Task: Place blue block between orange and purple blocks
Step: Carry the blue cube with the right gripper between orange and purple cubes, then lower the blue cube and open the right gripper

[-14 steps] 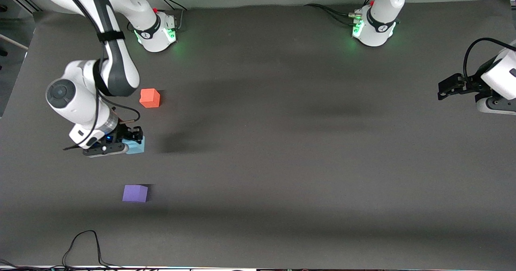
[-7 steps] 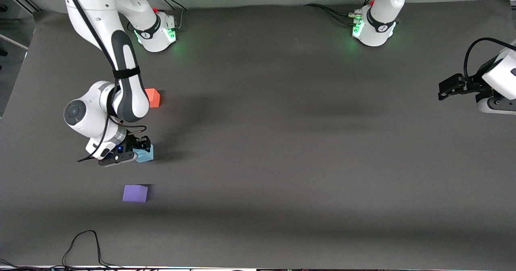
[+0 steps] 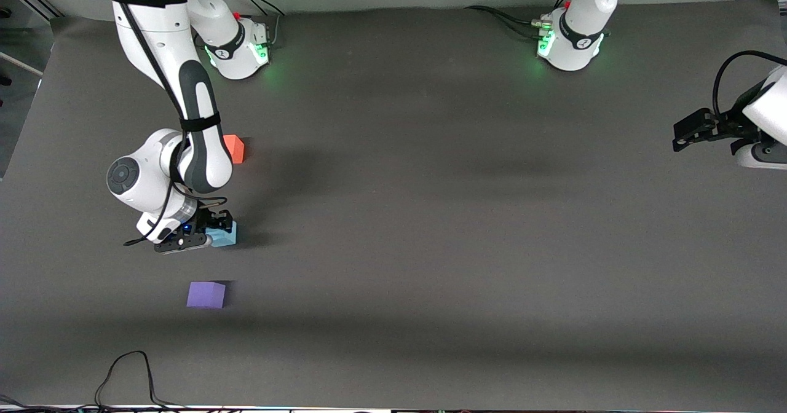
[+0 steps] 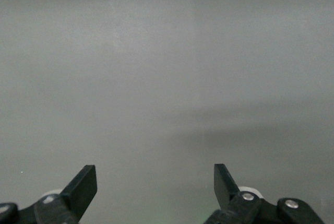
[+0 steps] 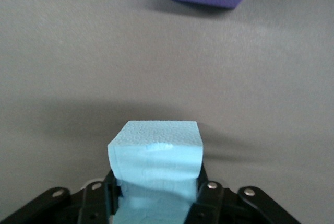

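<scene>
Hiding orange block (image 3: 235, 149): right arm (image 3: 195, 136)

Blue block (image 5: 155, 153) grainy matt foam; table (image 3: 430, 216) matt dark cloth

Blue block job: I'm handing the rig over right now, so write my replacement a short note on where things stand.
Right gripper: closed on the blue block, low at the table between the orange block and the purple block.
Left gripper: open, holds nothing, waits at the left arm's end of the table.
Done: blue block brought to the gap.
Left: release it and pull the right arm back.
</scene>
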Robot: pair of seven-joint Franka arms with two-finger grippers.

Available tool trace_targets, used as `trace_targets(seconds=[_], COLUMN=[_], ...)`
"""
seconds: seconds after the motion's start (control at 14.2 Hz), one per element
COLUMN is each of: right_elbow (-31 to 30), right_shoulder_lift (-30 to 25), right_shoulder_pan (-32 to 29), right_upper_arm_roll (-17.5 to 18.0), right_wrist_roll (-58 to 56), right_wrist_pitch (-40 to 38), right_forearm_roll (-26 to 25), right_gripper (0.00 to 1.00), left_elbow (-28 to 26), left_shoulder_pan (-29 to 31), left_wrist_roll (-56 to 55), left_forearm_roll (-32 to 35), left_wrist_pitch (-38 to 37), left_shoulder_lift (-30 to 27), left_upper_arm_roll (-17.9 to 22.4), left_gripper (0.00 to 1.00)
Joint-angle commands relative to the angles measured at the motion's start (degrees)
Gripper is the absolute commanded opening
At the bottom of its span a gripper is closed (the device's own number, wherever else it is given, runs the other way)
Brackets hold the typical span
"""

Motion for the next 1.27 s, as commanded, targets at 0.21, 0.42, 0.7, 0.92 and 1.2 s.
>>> trace_targets(seconds=[0.21,0.42,0.7,0.92,1.2], right_elbow=[-2.13,-1.16,5.76,15.51,31.23], right_shoulder_lift=[-1.01,-3.55,-6.02,-5.93,-5.93], right_shoulder_pan=[-0.03,0.23,6.79,16.73,17.63], right_upper_arm_roll=[0.05,-1.09,-10.81,-20.06,-22.80], right_wrist_roll=[-1.28,-1.01,3.17,12.93,18.66], right_wrist_pitch=[0.14,-2.13,-13.28,-23.64,-39.90], right_forearm_roll=[2.26,2.17,-4.74,-11.27,-12.33], right_gripper=[1.00,1.00,1.00,1.00,1.00], left_elbow=[0.12,-0.14,-0.14,-0.23,-0.14], left_shoulder_pan=[-0.64,-0.73,-0.73,-0.73,-0.73], left_wrist_roll=[-1.20,-1.20,-1.20,-1.20,-1.28], left_forearm_roll=[0.53,0.62,0.62,0.62,0.53], left_wrist_pitch=[-0.93,-1.54,-1.54,-1.54,-1.46], left_shoulder_lift=[-0.60,-0.51,-0.51,-0.51,-0.51], left_upper_arm_roll=[0.20,0.11,0.11,0.11,0.11], left_gripper=[1.00,1.00,1.00,1.00,1.00])
